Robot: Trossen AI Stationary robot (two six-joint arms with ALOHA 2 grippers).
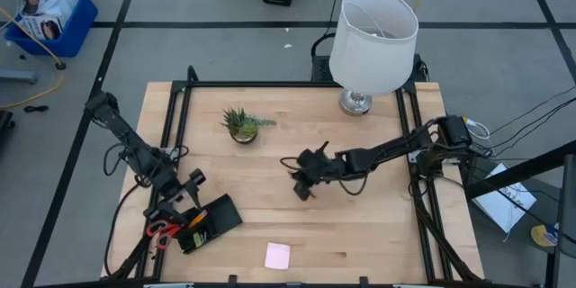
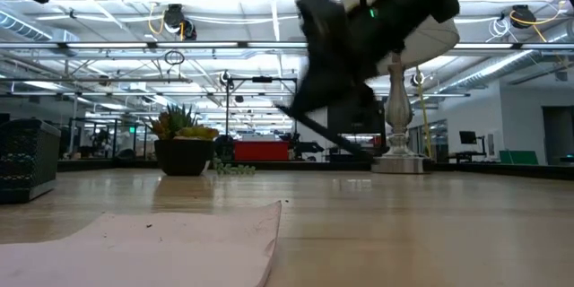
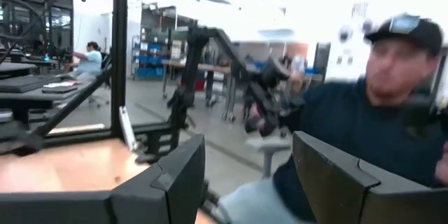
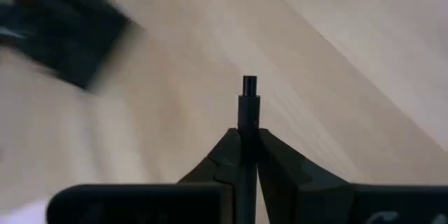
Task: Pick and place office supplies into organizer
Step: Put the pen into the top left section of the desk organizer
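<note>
The black organizer tray [image 1: 216, 219] lies near the table's near-left corner, with red-handled scissors [image 1: 162, 231] and yellow items at its left end. My left gripper [image 1: 184, 193] hovers open high above its far-left end; the left wrist view shows the gripper [image 3: 245, 182] open and pointing out into the room. My right gripper [image 1: 304, 184] is over the table's middle, shut on a thin black pen [image 4: 250, 91]. The pink sticky-note pad [image 1: 277, 255] lies flat by the near edge. My right gripper pinches the thin black pen between its two fingers. The pen runs along the fingers, and its short end [image 4: 250, 101] sticks out past the fingertips. In the low view the pen [image 2: 327, 133] slants below the gripper, lifted clear of the table.
A small potted plant [image 1: 241, 124] stands left of the table's centre toward the far side. A white-shaded lamp [image 1: 372, 36] stands at the far edge. Bare wood lies between the right gripper and the tray. A person in a dark top [image 3: 364, 126] sits beyond the table.
</note>
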